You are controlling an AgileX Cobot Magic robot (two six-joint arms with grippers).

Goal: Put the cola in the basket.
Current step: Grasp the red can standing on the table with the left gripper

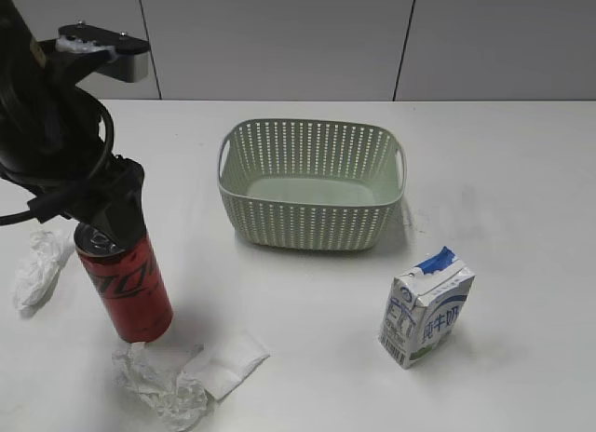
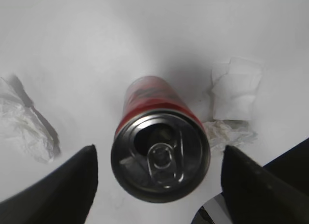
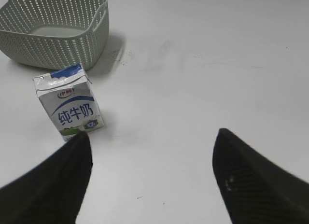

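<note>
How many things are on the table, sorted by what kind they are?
Drink cans: 1, the cola
Milk cartons: 1, the milk carton
Baskets: 1, the basket
Crumpled white papers: 2, one left of the can, one in front
Total: 5

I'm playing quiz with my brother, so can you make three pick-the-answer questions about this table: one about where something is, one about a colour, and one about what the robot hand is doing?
1. Where is the milk carton?
A. inside the basket
B. on the table, in front of the basket's right end
C. on top of the cola

2. What colour is the cola?
A. red
B. yellow
C. purple

3. How is the left gripper?
A. shut tight on the cola
B. open, a finger on each side of the cola's top
C. holding crumpled paper

Answers:
1 B: the carton stands on the white table, apart from the basket.
2 A: the can's side is red under a silver top.
3 B: the left wrist view shows gaps between both fingers and the can.
</note>
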